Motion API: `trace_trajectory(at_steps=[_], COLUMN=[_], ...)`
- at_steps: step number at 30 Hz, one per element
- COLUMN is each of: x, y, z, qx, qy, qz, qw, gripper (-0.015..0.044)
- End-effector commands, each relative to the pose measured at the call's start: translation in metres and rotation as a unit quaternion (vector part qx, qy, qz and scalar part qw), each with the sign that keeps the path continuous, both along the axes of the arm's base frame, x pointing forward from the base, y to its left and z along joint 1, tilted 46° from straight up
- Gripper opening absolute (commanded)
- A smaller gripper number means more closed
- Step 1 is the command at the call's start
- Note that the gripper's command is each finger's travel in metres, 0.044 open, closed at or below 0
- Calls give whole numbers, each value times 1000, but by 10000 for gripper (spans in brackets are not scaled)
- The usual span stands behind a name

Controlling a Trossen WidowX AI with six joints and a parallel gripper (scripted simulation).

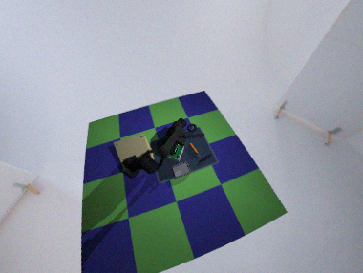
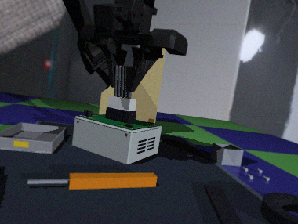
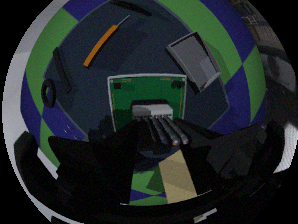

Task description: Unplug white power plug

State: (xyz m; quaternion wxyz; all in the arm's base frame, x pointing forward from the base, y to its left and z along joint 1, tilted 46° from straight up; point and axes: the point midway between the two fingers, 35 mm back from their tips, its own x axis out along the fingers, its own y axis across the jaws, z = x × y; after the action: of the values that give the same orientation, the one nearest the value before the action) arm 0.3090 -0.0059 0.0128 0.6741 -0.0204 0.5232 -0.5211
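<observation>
- Robot arm reaches over the work mat, approx. mid-frame in the top view.
- Gripper points down, fingers part-way apart & closed on the white plug at its wire end; exact contact spot hard to see.
- White power plug sits in the black socket on the green circuit board, ctr. of the exterior view. Dark wires rise from it between the fingers.
- Board tops a pale vented box.
- Grey tray is at left in the exterior view, upper right in the wrist view, apart from the box; no plug in it.
- Orange-handled screwdriver lies flat, lower left to ctr. of the exterior view.
- Small grey block & a few screws, lower right, same view.
- Black ring: bottom RH corner there.
</observation>
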Motion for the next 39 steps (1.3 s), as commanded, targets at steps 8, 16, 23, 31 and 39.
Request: trace_trajectory(at_steps=[8,16,23,31,39], x=[-6,7,5,-6,-1], y=[10,20,20,13,18], z=[18,9,11,22,19], qx=[53,-26,-18,59,24], qy=[-37,18,13,-41,-17], qz=[39,-11,-6,42,21], qw=[997,999,1000,997,999], gripper=[0,0,0,0,0])
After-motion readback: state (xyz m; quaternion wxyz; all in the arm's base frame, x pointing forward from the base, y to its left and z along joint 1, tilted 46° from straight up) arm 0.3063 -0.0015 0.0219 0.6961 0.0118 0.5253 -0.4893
